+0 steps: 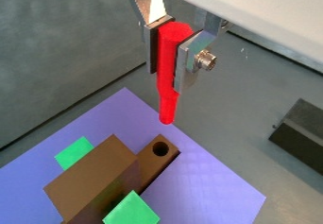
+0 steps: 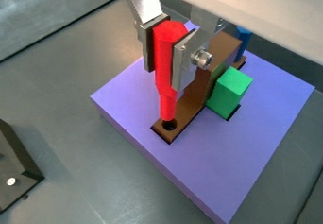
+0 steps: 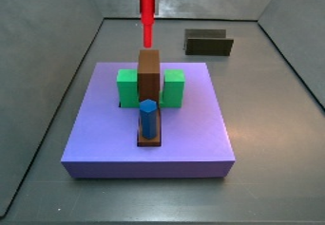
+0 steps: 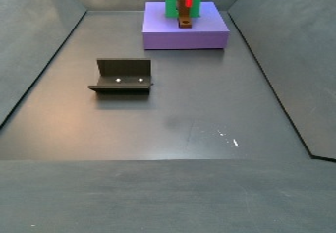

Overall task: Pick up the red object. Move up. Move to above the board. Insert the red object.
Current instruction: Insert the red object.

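My gripper (image 1: 169, 58) is shut on the red object (image 1: 167, 86), a slim red peg held upright; it also shows in a wrist view (image 2: 161, 72). The peg hangs over the purple board (image 1: 214, 180), with its tip a little above the round hole (image 1: 159, 152) at one end of the brown block (image 1: 101, 176). In a side view the red object (image 3: 147, 18) hangs just above the far end of the brown block (image 3: 148, 77). A blue peg (image 3: 148, 118) stands at the block's near end.
Green blocks (image 3: 129, 86) (image 3: 172, 86) flank the brown block on the board (image 3: 146, 139). The fixture (image 3: 207, 43) stands on the dark floor beyond the board; it also shows in a side view (image 4: 122, 76). Grey walls enclose the floor.
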Robot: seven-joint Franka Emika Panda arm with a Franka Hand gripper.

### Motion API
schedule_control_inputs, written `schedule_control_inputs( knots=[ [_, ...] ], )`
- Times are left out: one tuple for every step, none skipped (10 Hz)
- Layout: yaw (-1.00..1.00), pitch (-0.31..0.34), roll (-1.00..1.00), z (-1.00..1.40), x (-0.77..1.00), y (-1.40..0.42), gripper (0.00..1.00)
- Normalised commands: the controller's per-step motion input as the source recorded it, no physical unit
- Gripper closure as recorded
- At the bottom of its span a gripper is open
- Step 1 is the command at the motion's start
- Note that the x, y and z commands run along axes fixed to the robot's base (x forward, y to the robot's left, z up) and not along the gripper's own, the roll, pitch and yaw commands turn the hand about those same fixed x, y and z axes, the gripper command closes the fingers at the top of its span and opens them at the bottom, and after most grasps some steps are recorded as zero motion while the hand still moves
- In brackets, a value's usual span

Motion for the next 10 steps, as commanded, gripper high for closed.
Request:
schedule_control_inputs(
  knots=[
    [0.0,-0.071,-0.01,-0.34,0.0,0.0,1.0],
    [0.0,-0.081,-0.01,-0.33,0.0,-0.02,1.0],
    [0.0,-0.08,-0.03,-0.28,0.02,-0.08,1.0],
    [0.0,-0.08,-0.05,-0.26,0.0,-0.12,1.0],
    [0.0,-0.056,-0.01,-0.21,0.02,-0.07,1.0],
    [0.0,-0.033,0.0,-0.21,0.06,-0.02,1.0],
    [0.0,-0.03,0.0,-0.21,0.05,0.0,1.0],
    [0.0,-0.029,0.0,-0.2,0.08,-0.02,1.0],
    [0.0,-0.024,-0.01,-0.17,0.14,-0.05,1.0],
    [0.0,-0.017,-0.01,-0.17,0.15,-0.05,1.0]
  ],
)
